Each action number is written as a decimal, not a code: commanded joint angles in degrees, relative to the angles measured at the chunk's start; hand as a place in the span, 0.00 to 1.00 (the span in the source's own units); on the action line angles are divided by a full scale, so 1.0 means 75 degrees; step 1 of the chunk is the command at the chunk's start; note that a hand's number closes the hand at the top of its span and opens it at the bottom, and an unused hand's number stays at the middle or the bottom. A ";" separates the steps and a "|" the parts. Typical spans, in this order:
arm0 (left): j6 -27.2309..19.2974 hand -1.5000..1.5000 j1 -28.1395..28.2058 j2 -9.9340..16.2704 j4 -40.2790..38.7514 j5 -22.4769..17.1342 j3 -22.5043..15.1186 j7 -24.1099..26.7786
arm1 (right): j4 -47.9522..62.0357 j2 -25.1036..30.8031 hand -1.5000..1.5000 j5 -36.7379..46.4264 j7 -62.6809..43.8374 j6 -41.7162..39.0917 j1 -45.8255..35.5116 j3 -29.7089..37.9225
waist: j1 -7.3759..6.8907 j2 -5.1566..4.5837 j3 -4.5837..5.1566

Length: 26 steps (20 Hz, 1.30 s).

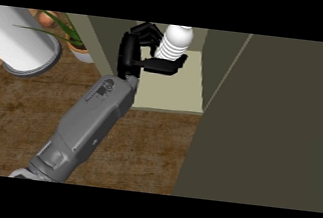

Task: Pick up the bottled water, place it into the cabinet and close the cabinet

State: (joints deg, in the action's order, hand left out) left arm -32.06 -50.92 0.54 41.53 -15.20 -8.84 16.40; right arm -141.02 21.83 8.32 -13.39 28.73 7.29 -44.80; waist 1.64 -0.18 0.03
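you see the fingers and the thumb curled around the bottled water, so the left hand holds it upright over the pale shelf inside the cabinet. the cabinet door stands open at the right. a potted plant is at the left.
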 commanded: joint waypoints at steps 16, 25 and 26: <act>-0.0845 1.00 -0.1413 -0.0071 -0.3662 0.0167 0.0728 0.1339 | -0.1025 0.0341 0.00 -0.0015 -0.0219 -0.0140 0.0284 -0.0038 | 0.0263 -0.0093 0.0008; -0.1386 0.00 -0.1601 0.0066 -0.4590 0.0631 0.0746 0.1764 | -0.0244 0.0139 0.00 -0.0091 0.0247 -0.0123 0.0023 -0.0087 | 0.0314 -0.0156 0.0006; -0.1421 0.00 -0.1680 0.0000 -0.4744 0.0741 0.0640 0.1561 | -0.0714 0.0354 0.00 -0.0275 0.0004 -0.0224 0.0095 0.0047 | 0.0306 -0.0137 0.0005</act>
State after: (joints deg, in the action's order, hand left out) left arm -40.97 -62.66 0.23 9.14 -11.43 -3.15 28.53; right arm -141.00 22.88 5.91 -10.99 28.07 7.25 -44.60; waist 3.76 -1.10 0.06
